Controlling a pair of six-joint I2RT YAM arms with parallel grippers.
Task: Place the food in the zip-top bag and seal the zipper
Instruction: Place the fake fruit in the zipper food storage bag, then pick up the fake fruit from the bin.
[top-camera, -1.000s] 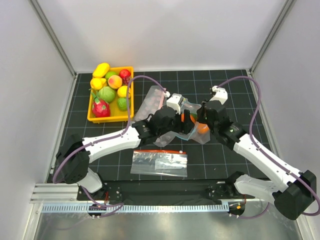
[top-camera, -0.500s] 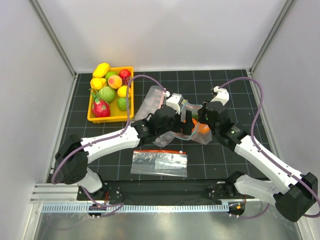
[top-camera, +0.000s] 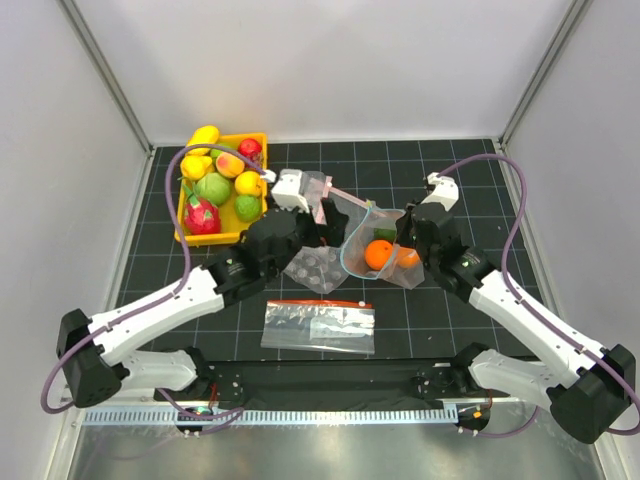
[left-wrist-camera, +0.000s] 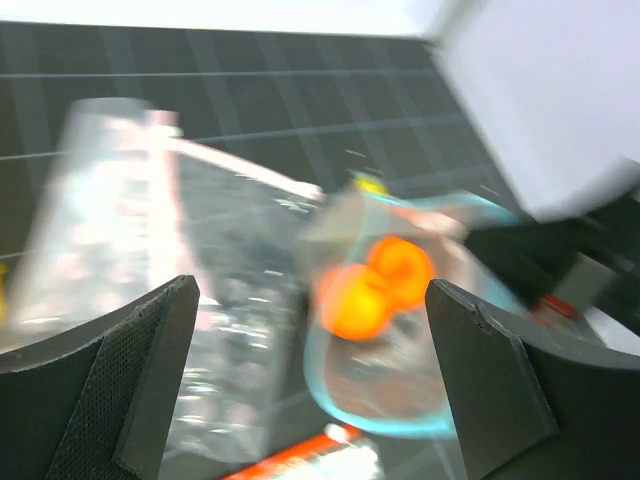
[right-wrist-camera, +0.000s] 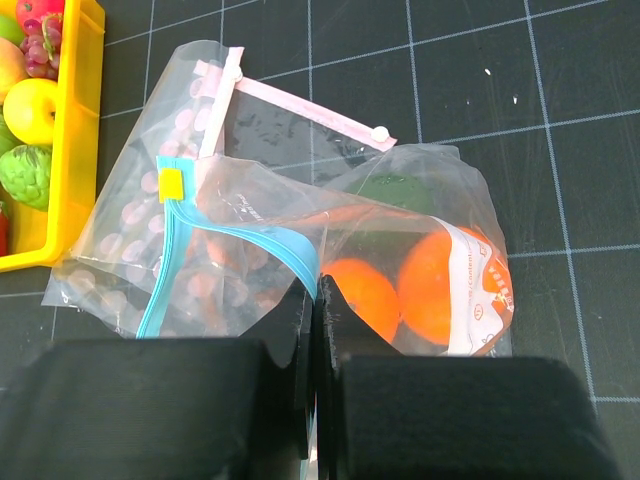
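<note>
Right wrist view: my right gripper pinches the zipper, which runs leftward from it toward my left gripper, jaws wide and empty. The zip-top bag lies mid-table, mouth gaping. Two oranges inside; three bags altogether.

The top camera is looking down from high up at the near side over the whole table, while the two wrist cameras are looking from close up, and all three are seeing the zip-top bag with oranges inside.
</note>
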